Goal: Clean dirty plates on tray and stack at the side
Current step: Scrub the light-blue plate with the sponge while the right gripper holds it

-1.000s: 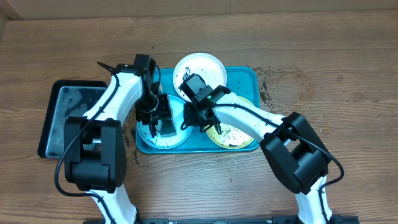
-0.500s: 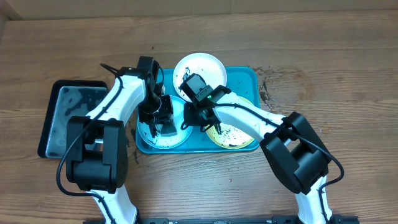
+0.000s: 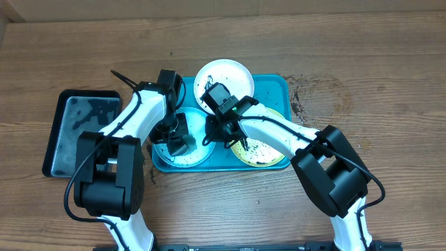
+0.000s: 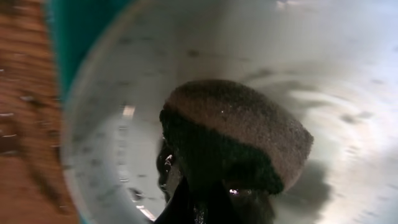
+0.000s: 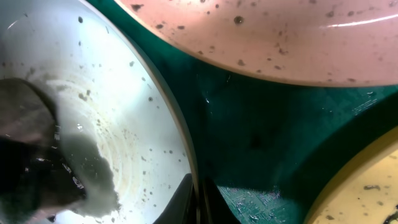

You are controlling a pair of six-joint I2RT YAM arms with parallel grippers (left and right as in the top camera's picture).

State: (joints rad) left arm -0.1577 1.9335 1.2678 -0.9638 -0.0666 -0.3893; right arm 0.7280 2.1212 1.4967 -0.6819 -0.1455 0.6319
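The turquoise tray holds three plates: white-rimmed at the back, light blue at front left, yellow-green at front right, speckled with black. My left gripper is shut on a dark sponge pressed on the light blue plate. My right gripper is shut on that plate's right rim, one finger inside and one outside. The sponge also shows at the left of the right wrist view.
A smaller black tray lies on the wooden table left of the turquoise tray. Dark specks mark the table by the tray's right edge. The two arms meet over the tray's left half.
My left gripper has slid the sponge slightly left and forward on the light blue plate. The right arm has not moved.
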